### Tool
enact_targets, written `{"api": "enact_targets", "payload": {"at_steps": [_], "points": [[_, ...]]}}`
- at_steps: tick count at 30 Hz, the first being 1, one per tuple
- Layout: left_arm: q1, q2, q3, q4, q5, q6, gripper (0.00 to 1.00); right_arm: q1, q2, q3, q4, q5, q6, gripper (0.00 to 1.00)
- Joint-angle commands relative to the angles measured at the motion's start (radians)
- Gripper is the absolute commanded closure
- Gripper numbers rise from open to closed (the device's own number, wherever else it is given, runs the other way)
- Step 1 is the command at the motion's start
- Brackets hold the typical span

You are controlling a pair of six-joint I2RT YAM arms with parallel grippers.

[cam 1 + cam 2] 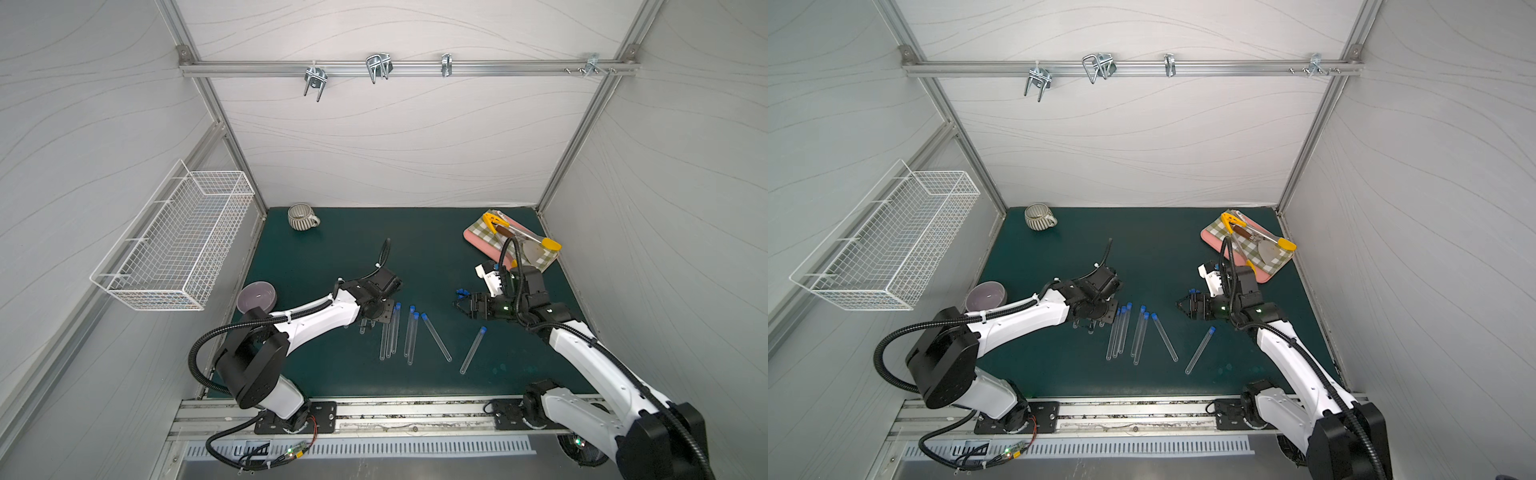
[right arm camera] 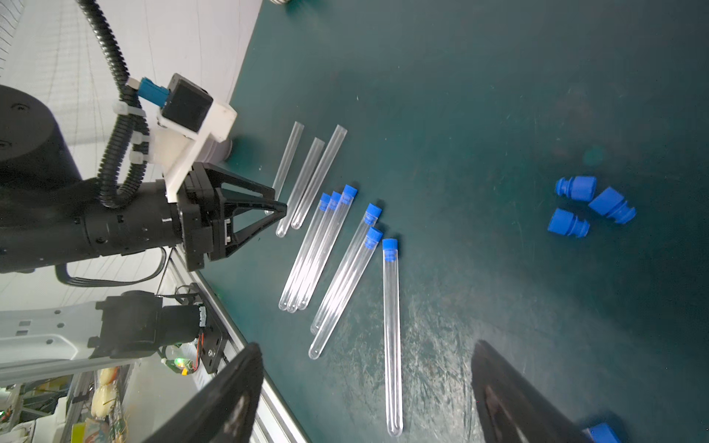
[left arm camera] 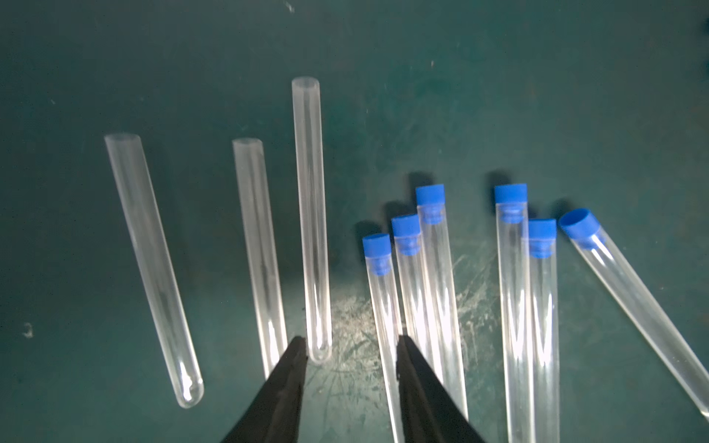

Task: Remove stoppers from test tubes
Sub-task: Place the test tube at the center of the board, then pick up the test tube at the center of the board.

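Several clear test tubes (image 1: 436, 337) lie on the green mat (image 1: 415, 257), each plugged with a blue stopper (image 3: 430, 193). Three bare tubes (image 3: 310, 214) without stoppers lie beside them, under my left arm in both top views. My left gripper (image 3: 351, 345) hovers open just above the mat, between the rounded end of a bare tube and the nearest stoppered tube, gripping nothing. Three loose stoppers (image 2: 575, 188) sit in a cluster on the mat (image 1: 460, 293). My right gripper (image 2: 366, 347) is wide open and empty beside that cluster (image 1: 457, 305), above one stoppered tube (image 2: 392, 337).
A striped mug (image 1: 302, 217) stands at the back left and a purple bowl (image 1: 256, 296) by my left arm. A pink board (image 1: 515, 243) with a checked cloth and utensils lies at the back right. A wire basket (image 1: 174, 241) hangs on the left wall.
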Motion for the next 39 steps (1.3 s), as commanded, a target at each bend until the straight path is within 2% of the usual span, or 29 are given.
{"api": "enact_targets", "payload": {"at_steps": [1,12,39], "points": [[-0.015,-0.004,-0.015,0.016,0.018,-0.059,0.59,0.020,0.019,-0.003,-0.014,-0.014,-0.024,0.13],[-0.020,0.027,-0.066,0.079,0.051,-0.089,0.62,0.107,0.058,0.010,0.008,0.024,-0.016,0.02],[-0.027,0.144,-0.072,0.147,0.085,-0.113,0.67,0.115,0.084,0.014,0.023,0.035,-0.008,0.01]]}}
